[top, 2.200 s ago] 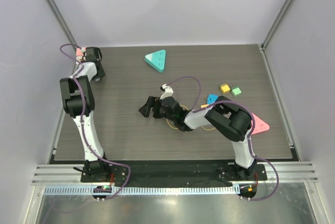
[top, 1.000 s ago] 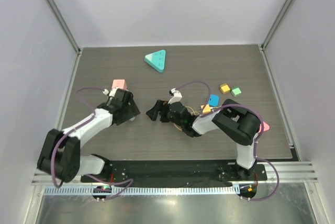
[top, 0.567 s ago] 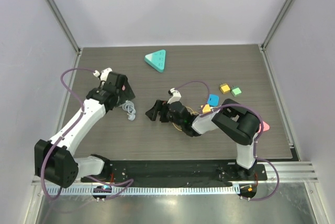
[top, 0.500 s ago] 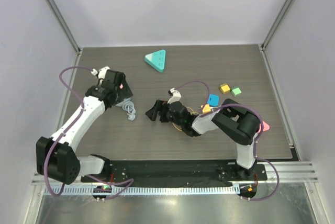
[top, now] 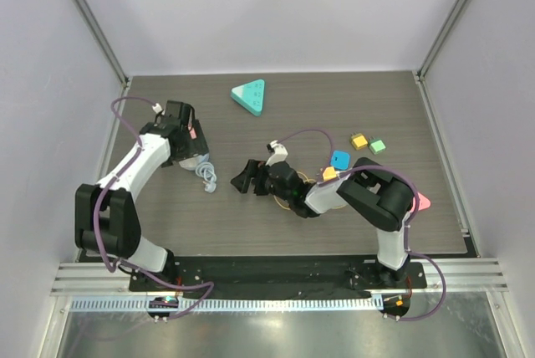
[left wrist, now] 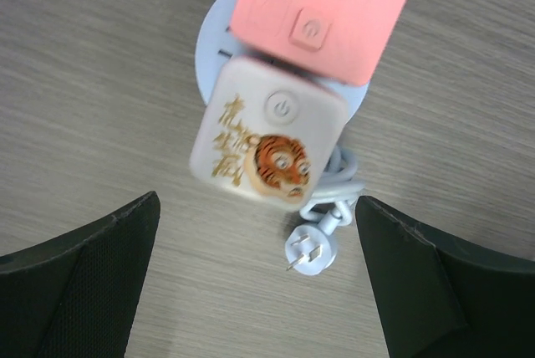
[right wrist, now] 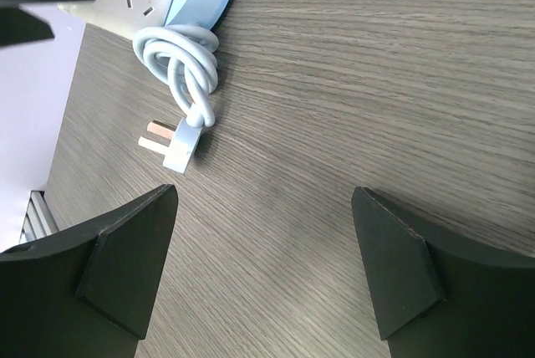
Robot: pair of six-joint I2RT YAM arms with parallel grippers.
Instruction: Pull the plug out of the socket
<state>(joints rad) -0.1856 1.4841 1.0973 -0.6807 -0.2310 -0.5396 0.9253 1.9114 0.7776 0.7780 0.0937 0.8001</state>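
A white three-prong plug (left wrist: 311, 249) lies on the table with bare prongs, in no socket, its white cord (right wrist: 180, 57) coiled beside it. Just past it sits a white tiger-print socket cube (left wrist: 267, 140) against a pink socket block (left wrist: 326, 7) on a pale blue round base (left wrist: 216, 48). My left gripper (left wrist: 259, 291) hangs open above the plug and holds nothing; from above it (top: 185, 142) is over the pink socket block (top: 195, 131). My right gripper (right wrist: 263, 274) is open low over bare wood, right of the plug (right wrist: 171, 145), with nothing between its fingers.
A teal triangular block (top: 250, 95) lies at the back. Small yellow (top: 359, 140), green (top: 377, 146), blue (top: 338, 158) and orange (top: 328, 173) pieces and a pink triangle (top: 418, 202) sit around the right arm. Side walls close in the wooden table (top: 251, 224).
My left gripper has opened wide and swung right and toward the front, over the socket block. The cord and plug now lie loose on the table. The right arm has hardly moved.
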